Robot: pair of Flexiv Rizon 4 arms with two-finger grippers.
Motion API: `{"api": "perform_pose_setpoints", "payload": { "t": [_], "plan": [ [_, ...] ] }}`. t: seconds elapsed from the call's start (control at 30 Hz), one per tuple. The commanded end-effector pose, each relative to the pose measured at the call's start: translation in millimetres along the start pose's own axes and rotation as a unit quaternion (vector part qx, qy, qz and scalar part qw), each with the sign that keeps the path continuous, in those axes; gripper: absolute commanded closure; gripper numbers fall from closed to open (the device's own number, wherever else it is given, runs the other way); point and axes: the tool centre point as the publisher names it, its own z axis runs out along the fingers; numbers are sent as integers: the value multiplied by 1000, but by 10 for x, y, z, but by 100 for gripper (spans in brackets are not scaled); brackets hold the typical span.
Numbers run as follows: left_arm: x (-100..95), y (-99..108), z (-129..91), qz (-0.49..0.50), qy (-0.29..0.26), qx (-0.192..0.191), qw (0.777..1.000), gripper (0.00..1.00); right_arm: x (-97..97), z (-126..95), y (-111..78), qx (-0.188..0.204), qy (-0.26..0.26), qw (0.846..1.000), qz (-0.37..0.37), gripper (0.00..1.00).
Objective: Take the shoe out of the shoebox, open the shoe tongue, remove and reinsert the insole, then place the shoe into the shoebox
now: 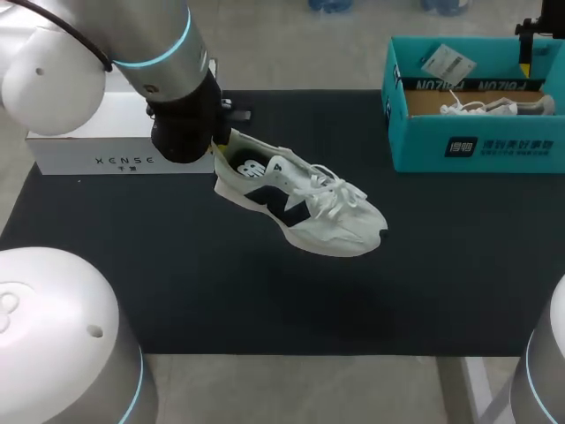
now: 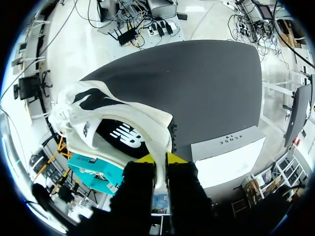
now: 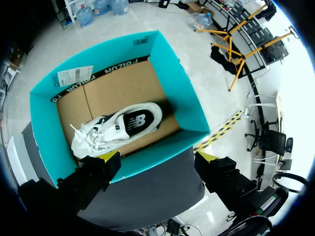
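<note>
Since our left gripper (image 2: 161,158) pinches the shoe (image 1: 300,208) by its heel rim alone, aloft and well apart from the shoebox (image 1: 477,146) (right gripper (image 3: 157,158) gapes above it), it could swivel and slip.

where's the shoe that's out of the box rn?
Head view, left of centre: the shoe is over the black table, its heel pinched in the left hand, with the teal shoebox off to its right.
</note>
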Motion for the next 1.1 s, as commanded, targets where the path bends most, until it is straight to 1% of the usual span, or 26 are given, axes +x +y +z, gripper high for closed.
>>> {"api": "perform_pose_setpoints", "payload": {
  "t": [0.03, 0.17, 0.23, 0.3, 0.33, 0.37, 0.4, 0.47, 0.5, 0.57, 0.63, 0.8, 0.83, 0.9, 1.0, 1.03, 1.1],
  "plan": [
    [7, -1, -12, 0, -1, -1, 1000, 100, -1, -1, 1, 0, 0, 1000, 0, 0],
    [98, -77, -32, -71, 7, 4, 997, 100, -1, -1, 1, 0, 0, 1000, 0, 0],
    [132, -128, -43, -109, 16, -2, 994, 100, -1, -1, 1, 0, 0, 1000, 0, 0],
    [167, -159, -62, -142, 16, 4, 990, 100, -1, -1, 1, 0, 0, 1000, 0, 0],
    [170, -171, -65, -147, 22, -1, 989, 100, -1, -1, 1, 0, 0, 1000, 0, 0],
    [177, -196, -70, -159, 33, -20, 986, 100, -1, -1, 1, 0, 0, 1000, 0, 0],
    [184, -214, -83, -171, 28, -16, 985, 100, -1, -1, 1, 0, 0, 1000, 0, 0],
    [188, -255, -113, -191, 32, -23, 981, 100, -1, -1, 1, 0, 0, 1000, 0, 0],
    [187, -273, -125, -196, 25, -14, 980, 100, -1, -1, 1, 0, 0, 1000, 0, 0],
    [173, -307, -139, -205, 29, -18, 978, 100, -1, -1, 1, 0, 0, 1000, 0, 0],
    [151, -337, -143, -204, 25, -14, 978, 100, -1, -1, 1, 0, 0, 1000, 0, 0],
    [121, -323, -114, -201, 19, 1, 979, 100, -1, -1, 1, 0, 0, 1000, 0, 0],
    [113, -320, -109, -204, 25, -5, 979, 100, -1, -1, 1, 0, 0, 1000, 0, 0],
    [97, -318, -95, -204, 25, -1, 979, 100, -1, -1, 1, 0, 0, 1000, 0, 0],
    [64, -323, -43, -214, 29, 1, 976, 100, -1, -1, 1, 0, 0, 1000, 0, 0],
    [48, -324, -4, -216, 38, -3, 976, 100, -1, -1, 1, 0, 0, 1000, 0, 0],
    [15, -328, 85, -221, 36, 8, 975, 100, -1, -1, 1, 0, 0, 1000, 0, 0]
  ]
}}
